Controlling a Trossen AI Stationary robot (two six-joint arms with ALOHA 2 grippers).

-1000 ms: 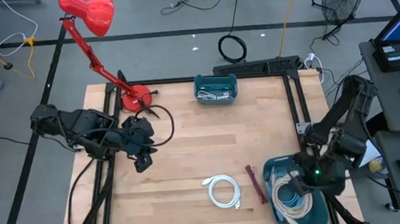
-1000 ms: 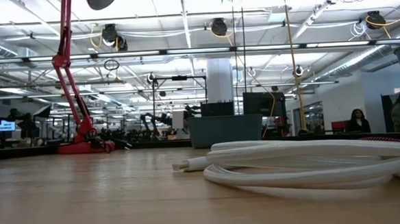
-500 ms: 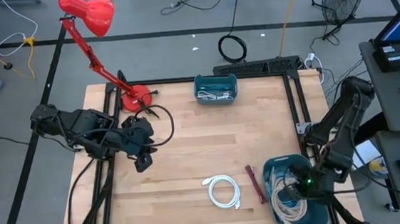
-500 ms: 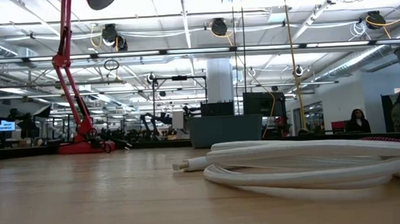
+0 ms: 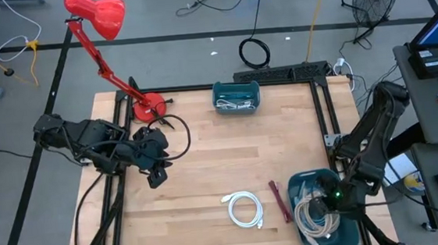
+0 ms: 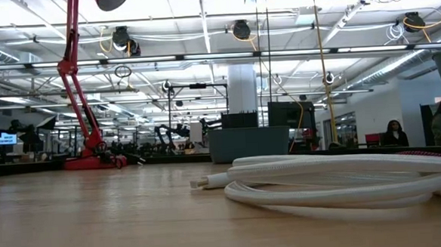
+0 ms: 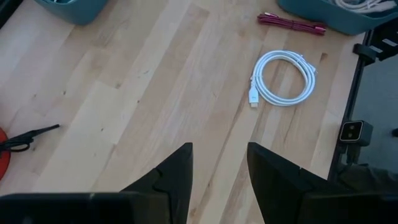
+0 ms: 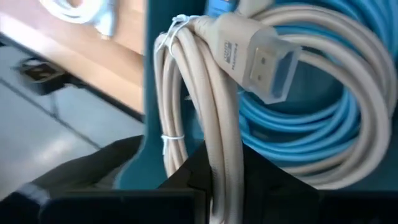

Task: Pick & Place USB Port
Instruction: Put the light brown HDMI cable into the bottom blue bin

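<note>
The right gripper (image 5: pixel 322 208) hangs over the teal bin (image 5: pixel 296 187) at the table's (image 5: pixel 206 162) near right corner, its fingers clenched on a beige coiled cable (image 8: pixel 205 124) with a capped plug; a blue cable (image 8: pixel 323 143) lies coiled beneath it. Beside the bin lie a red cable (image 5: pixel 278 200) and a white USB cable (image 5: pixel 244 210). A second teal bin (image 5: pixel 236 95) and red lamp (image 5: pixel 97 13) stand well apart. The left gripper (image 7: pixel 219 180) waits, fingers released, over bare wood.

Bright, even overhead light; soft shadows.
</note>
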